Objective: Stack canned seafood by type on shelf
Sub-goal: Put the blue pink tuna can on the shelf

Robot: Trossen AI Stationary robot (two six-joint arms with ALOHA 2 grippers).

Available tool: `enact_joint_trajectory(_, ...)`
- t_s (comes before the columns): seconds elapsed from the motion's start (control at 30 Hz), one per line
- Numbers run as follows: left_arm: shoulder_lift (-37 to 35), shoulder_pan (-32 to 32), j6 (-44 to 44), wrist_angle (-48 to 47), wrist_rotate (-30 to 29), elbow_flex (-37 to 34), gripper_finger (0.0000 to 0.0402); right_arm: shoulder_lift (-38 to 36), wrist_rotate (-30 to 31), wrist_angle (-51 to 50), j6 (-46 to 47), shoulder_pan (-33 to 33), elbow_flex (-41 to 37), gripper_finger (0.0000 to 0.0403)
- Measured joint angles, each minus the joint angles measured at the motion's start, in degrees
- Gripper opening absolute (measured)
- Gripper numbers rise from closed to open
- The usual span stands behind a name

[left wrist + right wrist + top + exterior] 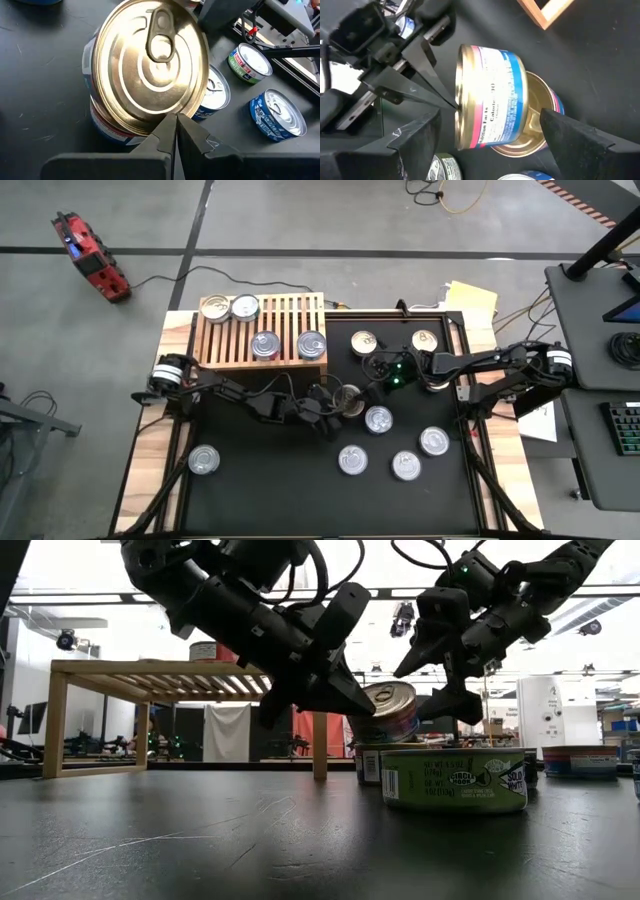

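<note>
the left gripper (335, 406) was pressed shut, its two dark pointed fingers (175, 135) meeting in a thin wedge against the rim of a tilted can (150, 65). that can had a smooth gold lid with stamped concentric rings and an oval pull tab, and a glossy wrapper banded in blue, white and pink (490, 97). it leaned on a second gold-lidded can (540, 112) beneath it, near the middle of the black mat (270, 480), just off the shelf's corner.

the right gripper (490, 140) stood wide open, its blunt matte fingers (412, 137) on either side of the tilted can, not visibly touching it.

the shelf (262, 330) was pale wood with parallel slats; four round cans sat on it, one gold-lidded and one silver-lidded at the back corner and two with reddish-blue rims (288, 345) near the front. more silver-lidded cans (392, 450) lay scattered on the mat, and one (204, 459) sat apart by the left arm.

in the low view a green-labelled can (455, 780) blocked the cans behind it, and the arms covered the shelf's near end. the lower can's label was mostly hidden.
</note>
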Motion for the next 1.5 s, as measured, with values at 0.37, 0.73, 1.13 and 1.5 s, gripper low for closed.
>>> enact_joint_trajectory(0.37,0.9,0.0,0.0,2.0,0.4,0.0,0.0,5.4,-1.6,4.1,-0.5,1.3,0.0,0.0319)
enact_joint_trajectory(0.73,0.9,-0.1,-0.2,2.1,1.6,-0.2,0.0,5.9,-2.1,5.5,-3.6,1.4,0.1,0.0258)
enact_joint_trajectory(1.13,0.9,-0.1,-0.8,2.2,1.9,-0.2,0.0,5.6,-3.3,5.1,-4.6,1.4,0.1,0.0186)
enact_joint_trajectory(1.5,-2.7,-1.4,-0.8,1.1,4.5,-0.2,0.0,-4.4,-3.1,-4.4,-2.5,0.5,0.1,0.0186)
